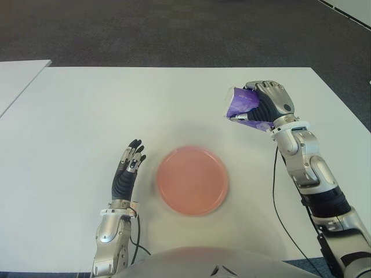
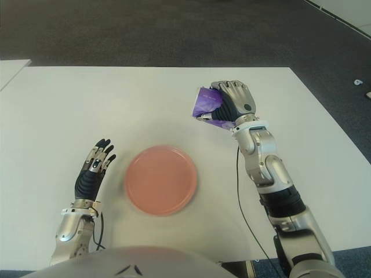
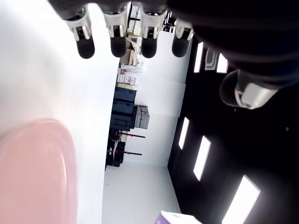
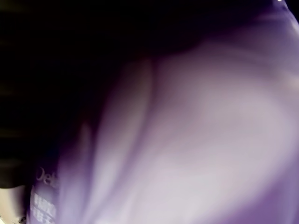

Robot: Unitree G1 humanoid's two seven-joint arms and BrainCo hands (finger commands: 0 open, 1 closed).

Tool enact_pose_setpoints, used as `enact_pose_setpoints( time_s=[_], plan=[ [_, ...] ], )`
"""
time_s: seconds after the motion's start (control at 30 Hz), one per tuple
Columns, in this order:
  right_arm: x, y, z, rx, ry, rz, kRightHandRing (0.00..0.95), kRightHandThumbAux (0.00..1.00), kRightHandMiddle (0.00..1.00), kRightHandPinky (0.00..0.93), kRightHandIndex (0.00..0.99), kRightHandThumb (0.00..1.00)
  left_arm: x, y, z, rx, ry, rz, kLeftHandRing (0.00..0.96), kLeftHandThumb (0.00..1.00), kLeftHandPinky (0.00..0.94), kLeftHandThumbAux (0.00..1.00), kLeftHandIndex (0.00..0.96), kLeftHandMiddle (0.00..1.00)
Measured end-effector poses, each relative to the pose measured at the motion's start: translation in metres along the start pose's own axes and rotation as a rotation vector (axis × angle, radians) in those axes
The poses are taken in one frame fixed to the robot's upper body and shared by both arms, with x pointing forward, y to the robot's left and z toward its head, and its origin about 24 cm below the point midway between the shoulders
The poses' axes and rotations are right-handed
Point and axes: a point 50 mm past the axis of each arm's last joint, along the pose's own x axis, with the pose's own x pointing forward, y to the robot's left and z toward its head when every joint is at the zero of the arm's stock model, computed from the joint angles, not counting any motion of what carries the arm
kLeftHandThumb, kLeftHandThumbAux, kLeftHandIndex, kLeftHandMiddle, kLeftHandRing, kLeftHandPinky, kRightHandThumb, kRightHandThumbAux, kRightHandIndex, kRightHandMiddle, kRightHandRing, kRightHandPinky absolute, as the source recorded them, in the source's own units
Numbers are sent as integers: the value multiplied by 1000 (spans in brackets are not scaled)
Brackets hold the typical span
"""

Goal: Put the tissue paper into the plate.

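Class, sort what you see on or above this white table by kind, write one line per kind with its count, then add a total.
Purple tissue paper packs, gripped in the right hand: 1
Pink plates: 1
Robot hands, counting the open left hand: 2
Total: 4

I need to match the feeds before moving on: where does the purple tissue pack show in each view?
Left eye: tissue pack upper right, gripped in the right hand.
Right eye: right of centre, upper half.
Left wrist: a purple corner at the bottom edge.
Right wrist: fills the picture.
Shared landmark: the pink plate, nearer the robot.
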Motion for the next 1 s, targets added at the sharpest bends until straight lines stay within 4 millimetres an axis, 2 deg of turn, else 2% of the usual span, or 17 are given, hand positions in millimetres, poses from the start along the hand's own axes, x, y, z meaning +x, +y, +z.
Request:
enact_pose_setpoints(
  time_s=[0.13,0.33,0.63,0.67,0.7,0.77,0.87,1.0],
  plan=[
    [-3,-4,11,25,-16,1,528,663,504,459,396,1000,0,0,0,-2,6,0,0,85,0,341,0,0],
    [-9,0,23,55,-18,28,538,662,508,458,400,1000,0,-1,1,-23,8,4,0,96,0,347,0,0],
    [-13,4,49,81,-135,89,526,665,500,443,392,1000,1,-2,2,-26,15,0,0,91,0,348,0,0],
    [-14,6,53,83,-156,98,523,662,499,573,392,984,1,-2,2,-26,13,-1,0,93,0,347,0,0],
    [-16,7,57,75,-177,100,522,660,499,657,391,974,1,-2,3,-26,12,-2,0,95,0,346,0,0],
    [-22,11,63,49,-223,94,522,658,500,719,391,965,2,-3,3,-29,7,-4,0,95,0,344,0,0],
    [-32,22,76,15,-300,77,524,656,501,756,391,958,1,-4,3,-32,7,-2,0,104,0,338,0,0],
    [-41,41,90,61,-367,121,525,655,503,780,393,956,1,-5,4,-36,4,-3,0,115,0,336,0,0]
  ],
)
